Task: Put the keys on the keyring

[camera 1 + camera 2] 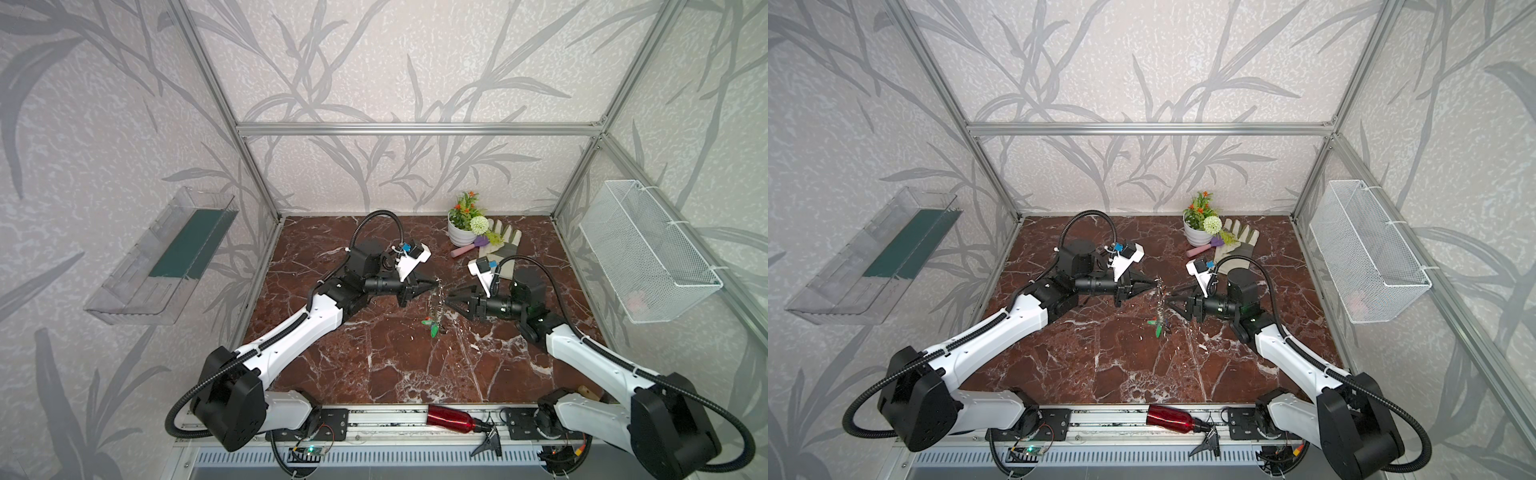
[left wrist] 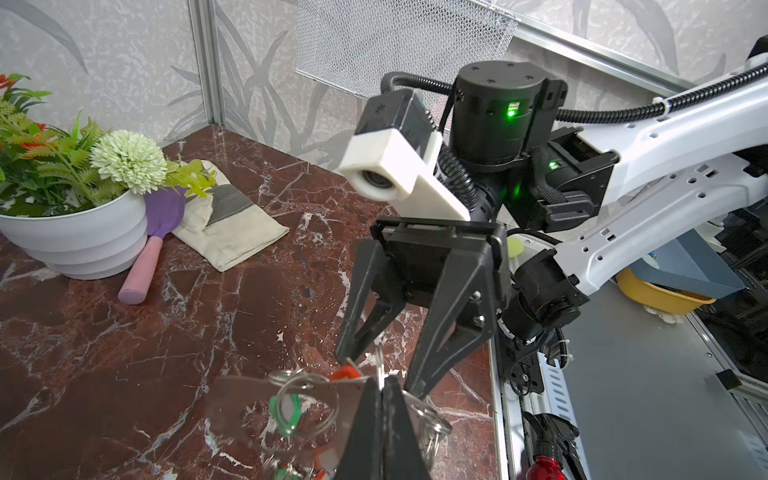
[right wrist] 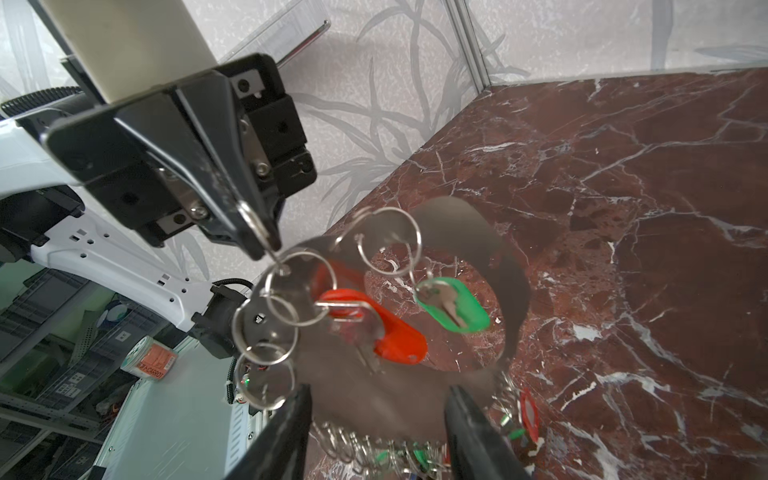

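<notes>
The keyring (image 1: 436,305) (image 1: 1160,305) hangs edge-on above the marble table in both top views. It dangles from my left gripper (image 1: 435,284) (image 1: 1156,284) (image 2: 381,384) (image 3: 262,245), which is shut on one of its silver split rings. In the right wrist view the grey plate (image 3: 498,257) is blurred. Against it hang a red-orange tagged key (image 3: 382,328) (image 2: 347,372) and a green tagged key (image 3: 451,305) (image 2: 286,411). My right gripper (image 1: 453,296) (image 1: 1170,300) (image 2: 380,370) (image 3: 378,432) is open just right of the plate, its fingers (image 3: 291,428) wide apart on either side of the plate's lower edge.
At the back right stand a white flower pot (image 1: 459,235), a work glove (image 1: 505,243) and a pink-handled trowel (image 1: 465,250). A red bottle (image 1: 451,417) lies on the front rail. A wire basket (image 1: 648,253) and a clear shelf (image 1: 166,253) hang on the side walls.
</notes>
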You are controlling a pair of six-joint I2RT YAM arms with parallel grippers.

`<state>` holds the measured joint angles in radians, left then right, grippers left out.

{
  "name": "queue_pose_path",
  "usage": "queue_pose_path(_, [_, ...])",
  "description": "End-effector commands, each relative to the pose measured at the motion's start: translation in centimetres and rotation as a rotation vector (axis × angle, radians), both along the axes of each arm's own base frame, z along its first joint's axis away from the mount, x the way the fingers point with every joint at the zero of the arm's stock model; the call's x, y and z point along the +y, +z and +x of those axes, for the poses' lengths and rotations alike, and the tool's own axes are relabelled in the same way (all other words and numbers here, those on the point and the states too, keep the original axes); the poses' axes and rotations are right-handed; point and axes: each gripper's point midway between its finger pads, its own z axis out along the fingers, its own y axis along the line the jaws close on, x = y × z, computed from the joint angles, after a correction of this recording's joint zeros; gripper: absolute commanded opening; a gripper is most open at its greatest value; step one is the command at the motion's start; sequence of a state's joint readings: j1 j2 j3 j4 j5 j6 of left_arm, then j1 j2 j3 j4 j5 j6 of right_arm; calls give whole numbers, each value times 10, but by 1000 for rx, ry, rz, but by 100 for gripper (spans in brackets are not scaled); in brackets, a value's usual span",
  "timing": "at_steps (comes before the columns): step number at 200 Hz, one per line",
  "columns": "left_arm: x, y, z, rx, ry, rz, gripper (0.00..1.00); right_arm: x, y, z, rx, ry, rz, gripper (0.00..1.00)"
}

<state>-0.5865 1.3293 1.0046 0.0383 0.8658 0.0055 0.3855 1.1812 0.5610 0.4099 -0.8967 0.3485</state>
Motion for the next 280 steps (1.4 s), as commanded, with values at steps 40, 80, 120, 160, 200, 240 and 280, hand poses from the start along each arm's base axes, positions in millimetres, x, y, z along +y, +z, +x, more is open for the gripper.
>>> queue_pose_path(40, [-3,22,-7,-68,-34,-52,0,15,19,19,-86,18,42,57])
queue_pose_path(80, [-4,20,-6,-66,-32,-49,0,23,21,18,-90,48,66,58])
queue_pose_path(120, [-3,20,-4,-71,-18,-44,0,23,21,16,-82,56,70,46])
queue_pose_path(160, [3,15,3,-77,26,-13,0,18,20,5,-58,58,60,34])
queue_pose_path(200, [4,12,5,-75,35,-5,0,11,19,-8,-56,47,34,20])
queue_pose_path(240, [4,13,4,-71,30,-12,0,12,20,-7,-58,58,24,6])
queue_pose_path(280, [7,12,1,-83,27,4,0,12,23,-1,-66,37,8,3])
